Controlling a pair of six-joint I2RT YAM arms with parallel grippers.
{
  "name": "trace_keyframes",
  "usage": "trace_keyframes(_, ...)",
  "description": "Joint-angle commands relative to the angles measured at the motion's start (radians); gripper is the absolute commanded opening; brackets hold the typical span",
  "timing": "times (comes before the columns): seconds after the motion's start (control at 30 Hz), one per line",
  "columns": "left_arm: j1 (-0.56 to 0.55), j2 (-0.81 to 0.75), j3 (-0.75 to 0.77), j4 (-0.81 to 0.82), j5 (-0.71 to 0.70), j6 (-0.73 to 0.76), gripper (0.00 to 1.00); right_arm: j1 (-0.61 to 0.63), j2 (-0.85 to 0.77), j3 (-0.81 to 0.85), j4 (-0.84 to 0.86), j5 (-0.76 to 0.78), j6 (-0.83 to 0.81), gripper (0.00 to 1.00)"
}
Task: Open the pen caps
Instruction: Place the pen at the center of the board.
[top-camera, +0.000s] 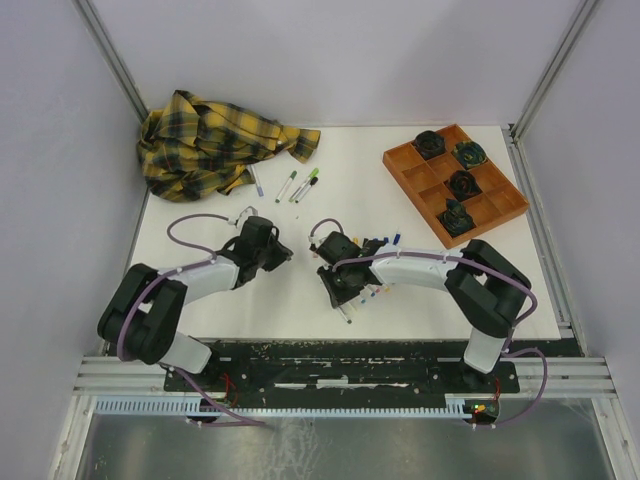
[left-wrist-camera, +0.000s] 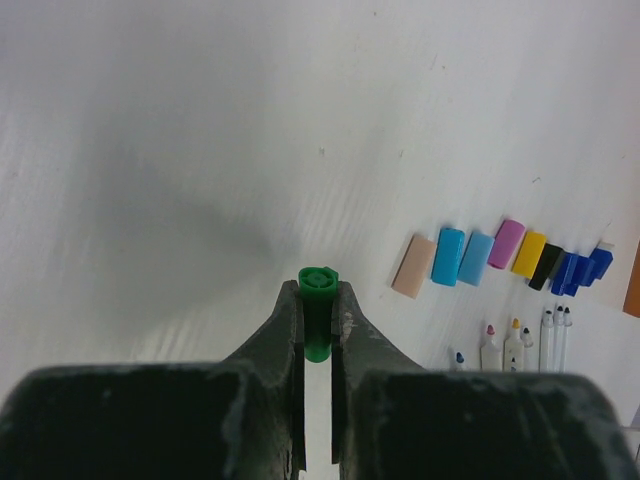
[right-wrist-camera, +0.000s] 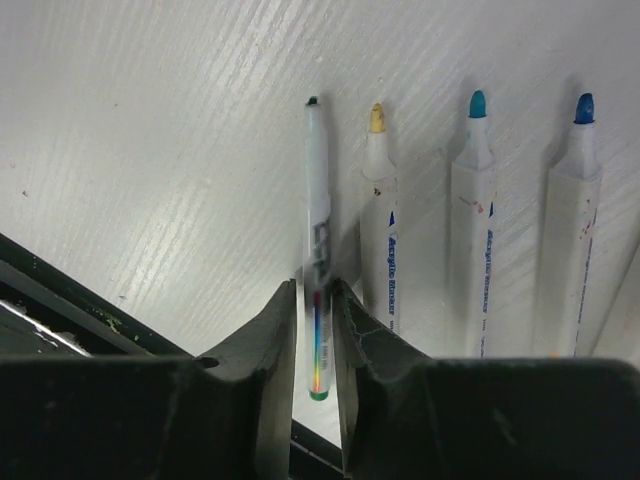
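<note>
My left gripper (left-wrist-camera: 319, 292) is shut on a small green pen cap (left-wrist-camera: 319, 277), held above the white table; in the top view this gripper (top-camera: 284, 251) sits left of centre. A row of loose pen caps (left-wrist-camera: 476, 258) in tan, blue, pink, yellow and black lies to its right. My right gripper (right-wrist-camera: 315, 292) stands slightly open around a thin white uncapped pen (right-wrist-camera: 318, 195) with a dark green tip, small gaps showing beside the barrel. That pen lies beside three uncapped white markers (right-wrist-camera: 472, 220). From above, the right gripper (top-camera: 341, 291) points away from the near table edge.
A yellow plaid shirt (top-camera: 215, 140) is bunched at the back left, with several capped pens (top-camera: 300, 185) beside it. An orange compartment tray (top-camera: 400, 163) holding dark round objects stands at the back right. The table's near edge and black rail (right-wrist-camera: 60, 305) run close behind the right gripper.
</note>
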Motion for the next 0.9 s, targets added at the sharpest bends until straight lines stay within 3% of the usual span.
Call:
trace_keyframes(0.0, -0.007, 0.057, 0.063, 0.067, 0.028, -0.037, 0.03, 0.008, 0.016, 0.041, -0.023, 0.009, 0.011, 0.29)
trace_keyframes(0.23, -0.012, 0.13, 0.099, 0.092, 0.059, -0.037, 0.07, 0.007, 0.033, 0.049, -0.033, -0.021, 0.006, 0.33)
trace_keyframes(0.43, -0.02, 0.167, 0.118, 0.099, 0.079, -0.038, 0.2, 0.007, 0.035, 0.056, -0.037, -0.024, 0.001, 0.33)
trace_keyframes(0.87, -0.023, 0.188, 0.123, 0.09, 0.094, -0.046, 0.38, 0.008, 0.029, 0.067, -0.045, -0.041, -0.015, 0.36)
